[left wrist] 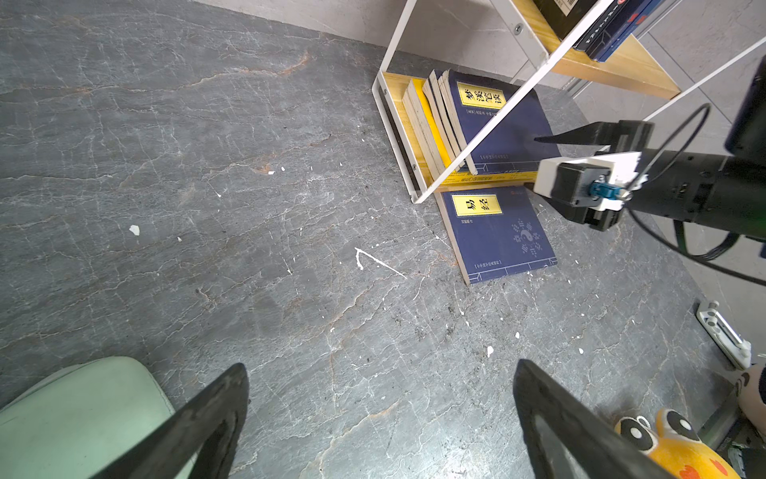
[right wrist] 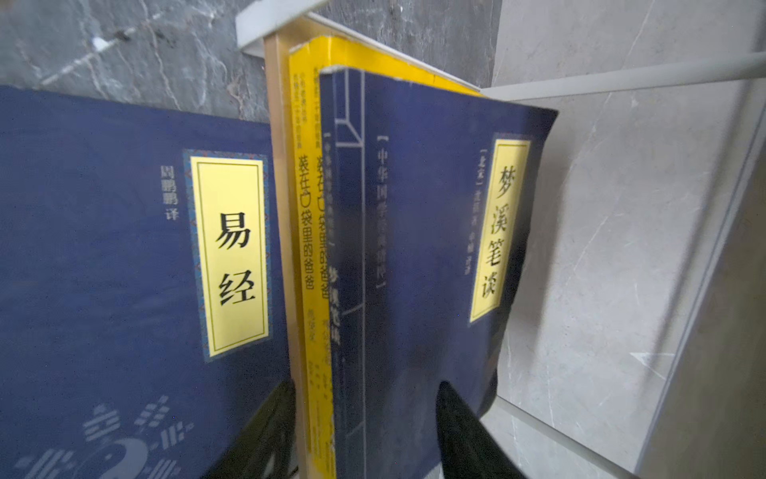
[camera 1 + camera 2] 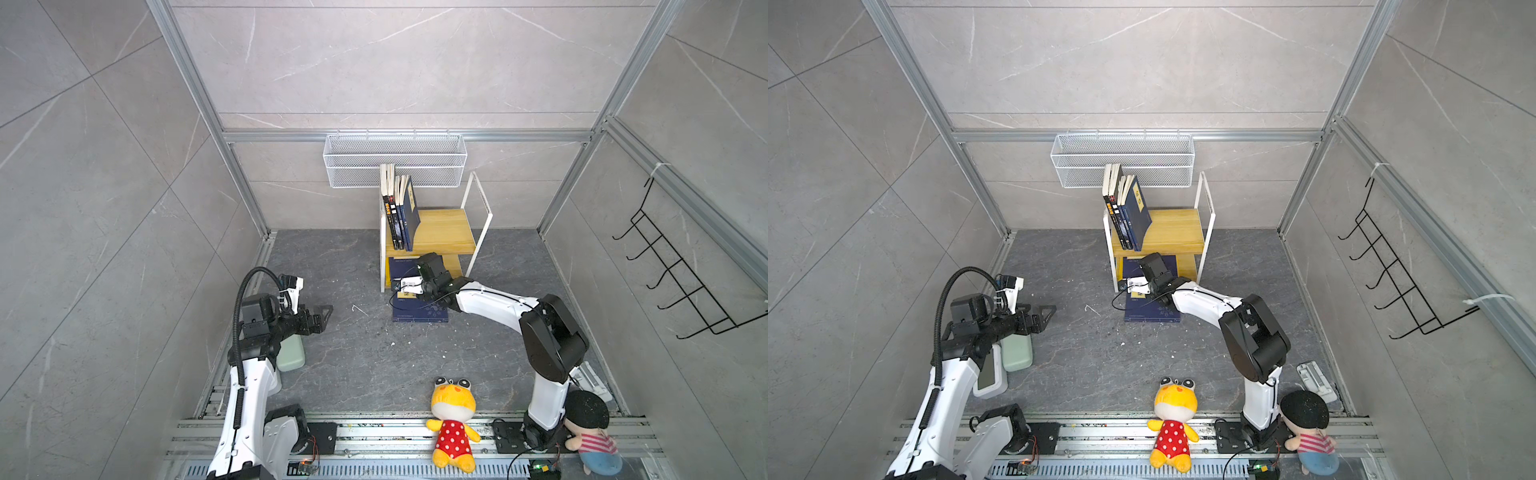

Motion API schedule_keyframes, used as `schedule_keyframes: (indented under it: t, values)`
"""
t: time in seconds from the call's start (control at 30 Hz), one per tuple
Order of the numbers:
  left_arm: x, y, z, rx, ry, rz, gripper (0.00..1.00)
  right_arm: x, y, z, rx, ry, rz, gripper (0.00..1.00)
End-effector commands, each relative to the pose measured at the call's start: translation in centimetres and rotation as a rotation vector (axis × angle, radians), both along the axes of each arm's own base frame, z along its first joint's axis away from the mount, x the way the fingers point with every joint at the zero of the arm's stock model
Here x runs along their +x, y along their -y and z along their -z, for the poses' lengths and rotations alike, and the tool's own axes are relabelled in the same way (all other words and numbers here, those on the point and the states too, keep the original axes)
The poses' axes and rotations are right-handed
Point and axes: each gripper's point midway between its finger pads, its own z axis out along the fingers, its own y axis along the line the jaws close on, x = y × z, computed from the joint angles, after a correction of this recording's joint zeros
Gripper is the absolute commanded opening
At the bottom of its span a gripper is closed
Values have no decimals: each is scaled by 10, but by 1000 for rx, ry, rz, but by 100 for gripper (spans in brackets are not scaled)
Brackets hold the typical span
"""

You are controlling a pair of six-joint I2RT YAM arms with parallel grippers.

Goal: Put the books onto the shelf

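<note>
Presently the right gripper (image 2: pixel 364 387) is at the lower tier of the shelf (image 3: pixel 444 232). Its jaws are partly spread, and the near edge of a navy book (image 2: pixel 435 249) titled 梦溪笔谈 and of a yellow book (image 2: pixel 309 207) beneath it lies between the fingers. Whether either pad presses on a cover cannot be made out. In both top views the wrist hides the fingers and the upper board covers most of that tier. How many volumes are in that pile cannot be told.

A second navy book (image 1: pixel 497 236), titled 易经, lies flat on the floor (image 1: pixel 207 207) just before the shelf. From above, the right arm covers part of it.

On the upper tier a row of books (image 3: pixel 399 212) stands at the left end, in front of a white mesh basket (image 3: pixel 395 158). The spine titles are too small to read.

The left gripper (image 1: pixel 381 414) hangs over bare floor with its jaws at full spread and nothing between them. A pale green item (image 3: pixel 291 353) lies partly under that arm and cannot be identified.
</note>
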Motion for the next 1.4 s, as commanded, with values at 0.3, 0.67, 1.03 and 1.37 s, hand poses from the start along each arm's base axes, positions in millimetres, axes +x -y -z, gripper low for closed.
schedule_keyframes:
  t: [0.3, 0.67, 1.03, 1.37]
  values:
    - [3, -1, -10, 9, 13, 12, 100, -6, -1, -10, 66, -159, 15, 52]
    - [6, -7, -7, -2, 8, -13, 100, 2, 5, 2, 89, -201, 30, 47]
    - [7, -10, -4, -7, -8, -21, 100, 16, 3, 15, 74, -222, 73, 35]
    - [7, -12, -4, -6, 8, -34, 100, 22, 1, 11, 93, -201, 82, 26]
